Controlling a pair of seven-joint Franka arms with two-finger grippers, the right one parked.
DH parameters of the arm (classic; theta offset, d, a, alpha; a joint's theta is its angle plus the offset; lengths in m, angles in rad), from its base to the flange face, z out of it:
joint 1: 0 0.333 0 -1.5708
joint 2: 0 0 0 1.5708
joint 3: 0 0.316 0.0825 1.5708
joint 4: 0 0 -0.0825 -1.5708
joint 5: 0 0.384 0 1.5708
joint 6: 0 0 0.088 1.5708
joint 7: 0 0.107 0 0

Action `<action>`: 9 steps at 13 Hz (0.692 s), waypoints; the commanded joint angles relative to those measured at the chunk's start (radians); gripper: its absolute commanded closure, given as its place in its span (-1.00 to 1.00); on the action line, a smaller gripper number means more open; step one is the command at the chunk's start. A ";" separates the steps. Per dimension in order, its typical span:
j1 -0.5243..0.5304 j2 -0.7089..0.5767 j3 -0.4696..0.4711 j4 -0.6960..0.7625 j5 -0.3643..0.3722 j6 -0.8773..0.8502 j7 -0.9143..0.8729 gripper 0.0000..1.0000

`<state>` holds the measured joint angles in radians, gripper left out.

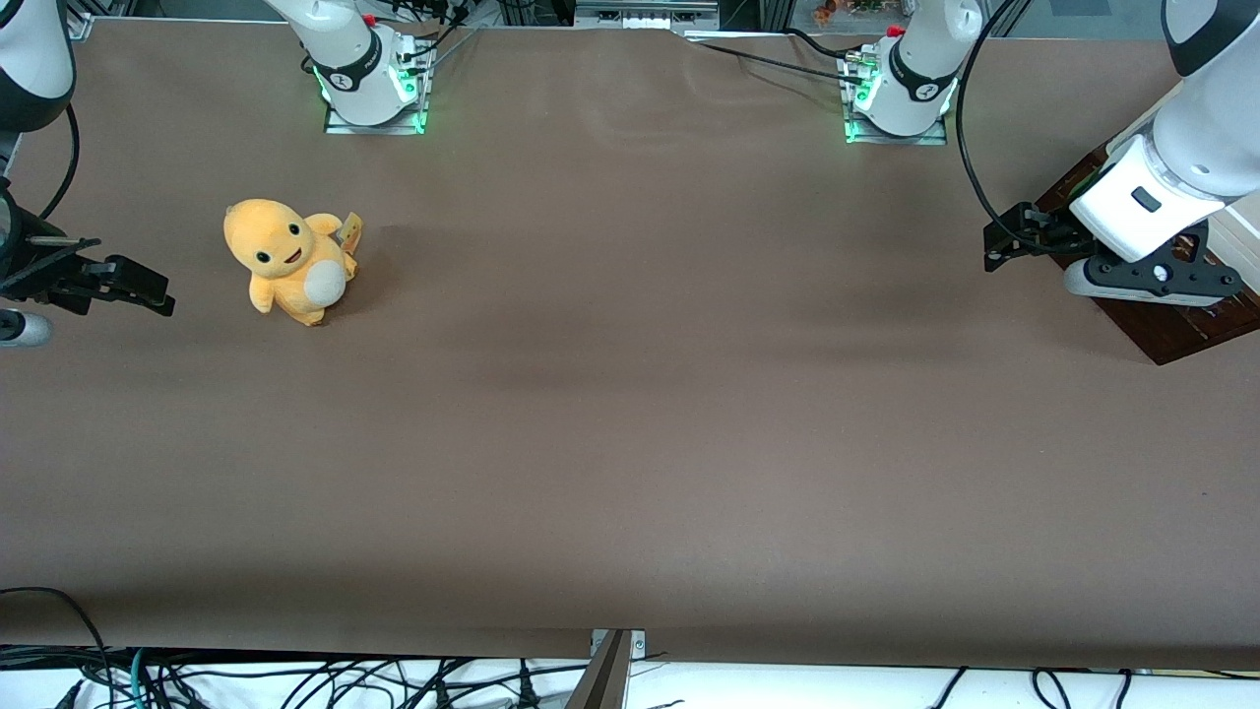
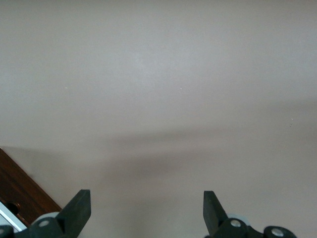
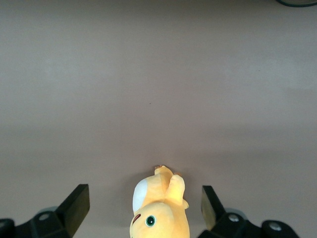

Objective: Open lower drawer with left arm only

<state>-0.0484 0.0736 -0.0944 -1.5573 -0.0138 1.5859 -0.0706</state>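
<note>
At the working arm's end of the table a dark-brown wooden unit (image 1: 1166, 333) pokes out from under the white left arm (image 1: 1176, 167), which covers most of it. I cannot make out the lower drawer's front in the front view. The left wrist view catches a corner of the same dark wood (image 2: 22, 191) with a white strip (image 2: 9, 217) along it. My gripper (image 1: 999, 241) hangs just off the wood's edge, over bare tabletop, pointing almost straight down. It (image 2: 147, 198) is open, with only the brown table surface between its fingertips.
A yellow plush toy (image 1: 290, 258) stands on the brown table cover (image 1: 630, 394) toward the parked arm's end. Two arm bases (image 1: 374, 84) (image 1: 901, 94) sit along the edge farthest from the front camera. Loose cables (image 1: 295, 679) lie below the nearest edge.
</note>
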 commanded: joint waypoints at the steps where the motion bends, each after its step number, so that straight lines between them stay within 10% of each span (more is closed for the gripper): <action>1: 0.007 -0.015 -0.001 -0.004 -0.022 -0.014 0.020 -1.00; 9: 0.005 -0.017 -0.002 -0.003 -0.018 -0.024 0.021 -1.00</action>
<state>-0.0483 0.0733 -0.0945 -1.5573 -0.0138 1.5826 -0.0706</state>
